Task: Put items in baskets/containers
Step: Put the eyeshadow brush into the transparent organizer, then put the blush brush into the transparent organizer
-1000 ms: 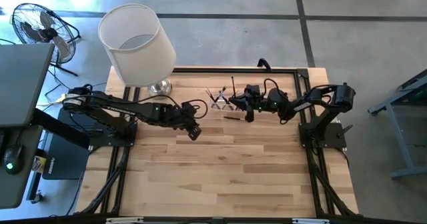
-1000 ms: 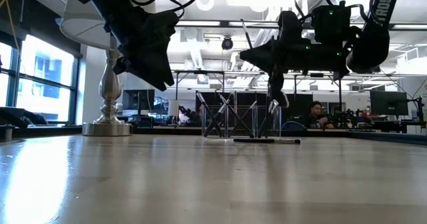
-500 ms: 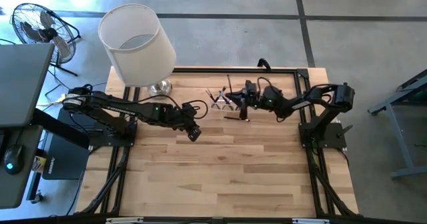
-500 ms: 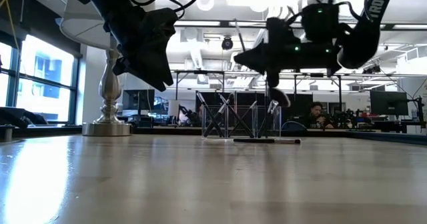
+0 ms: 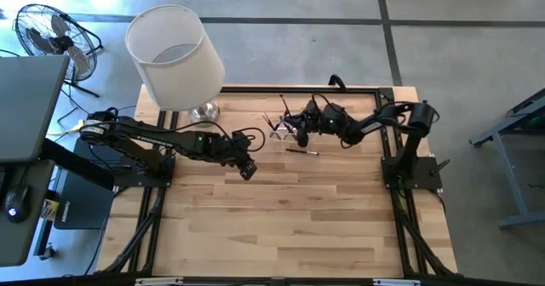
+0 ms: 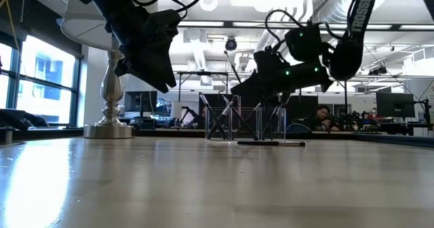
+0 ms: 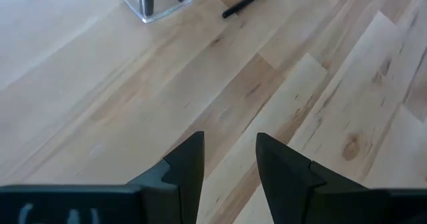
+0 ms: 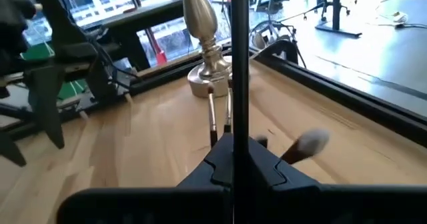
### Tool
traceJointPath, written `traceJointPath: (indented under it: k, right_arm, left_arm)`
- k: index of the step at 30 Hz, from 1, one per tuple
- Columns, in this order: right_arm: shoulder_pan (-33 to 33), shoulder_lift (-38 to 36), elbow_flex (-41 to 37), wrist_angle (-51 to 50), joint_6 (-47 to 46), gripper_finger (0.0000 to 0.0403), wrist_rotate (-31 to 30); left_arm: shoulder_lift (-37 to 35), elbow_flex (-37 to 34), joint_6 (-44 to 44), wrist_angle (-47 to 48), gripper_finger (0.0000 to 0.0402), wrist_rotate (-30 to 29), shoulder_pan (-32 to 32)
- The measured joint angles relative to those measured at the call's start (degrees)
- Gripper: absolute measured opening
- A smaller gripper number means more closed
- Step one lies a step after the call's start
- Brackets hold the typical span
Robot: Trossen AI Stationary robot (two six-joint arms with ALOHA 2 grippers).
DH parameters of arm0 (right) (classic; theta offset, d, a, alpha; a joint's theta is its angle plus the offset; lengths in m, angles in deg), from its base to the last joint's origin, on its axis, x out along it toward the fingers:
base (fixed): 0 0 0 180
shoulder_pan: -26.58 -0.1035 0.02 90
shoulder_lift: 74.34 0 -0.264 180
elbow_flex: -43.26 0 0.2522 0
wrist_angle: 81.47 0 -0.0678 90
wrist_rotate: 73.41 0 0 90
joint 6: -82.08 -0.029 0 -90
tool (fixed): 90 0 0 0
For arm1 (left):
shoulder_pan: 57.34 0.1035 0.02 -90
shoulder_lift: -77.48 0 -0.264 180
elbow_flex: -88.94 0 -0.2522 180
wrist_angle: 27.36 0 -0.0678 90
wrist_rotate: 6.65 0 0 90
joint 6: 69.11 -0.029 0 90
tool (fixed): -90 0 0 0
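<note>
Over the far middle of the tabletop (image 5: 289,218), the right pincer (image 5: 300,130) hangs just above the clear holder (image 6: 234,124), its fingers pressed together on a thin dark brush (image 8: 239,64) whose handle runs up past the wrist camera – the low view shows that brush (image 6: 232,63) slanting upward from the grip. Several brushes (image 6: 218,119) already stand crossed inside the holder, dark handles leaning against its walls. One more brush (image 5: 301,150) lies flat on the wood just beside the holder, on the side nearer the front edge; it also shows in the left wrist view (image 7: 248,0), close to the holder's corner (image 7: 155,3). The left pincer (image 5: 248,170) hovers over bare planks, well apart from the holder, toward the table's middle – its two fingers (image 7: 189,164) stand apart with nothing between them. A lamp (image 5: 174,56) with a white shade stands at the far left corner
</note>
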Motion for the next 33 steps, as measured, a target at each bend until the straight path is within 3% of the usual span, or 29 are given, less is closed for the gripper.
traceJointPath:
  k: [17, 25, 33]
  right_arm:
    - [0.0, 2.3, 0.0, 0.9, -0.3, 0.0046, -3.0]
    - [0.0, 2.3, 0.0, 1.0, -0.3, 0.0087, -0.8]
    - [0.0, 2.3, 0.0, 3.1, -0.5, 0.0098, 0.0]
  left_arm:
    - [0.0, 0.0, 1.0, 0.0, 0.0133, 0.1, 0.0]
    - [0.0, 0.0, 1.0, 0.0, 0.0133, -0.6, 0.0]
    - [0.0, 0.0, 1.0, 0.0, 0.0133, -0.6, 0.0]
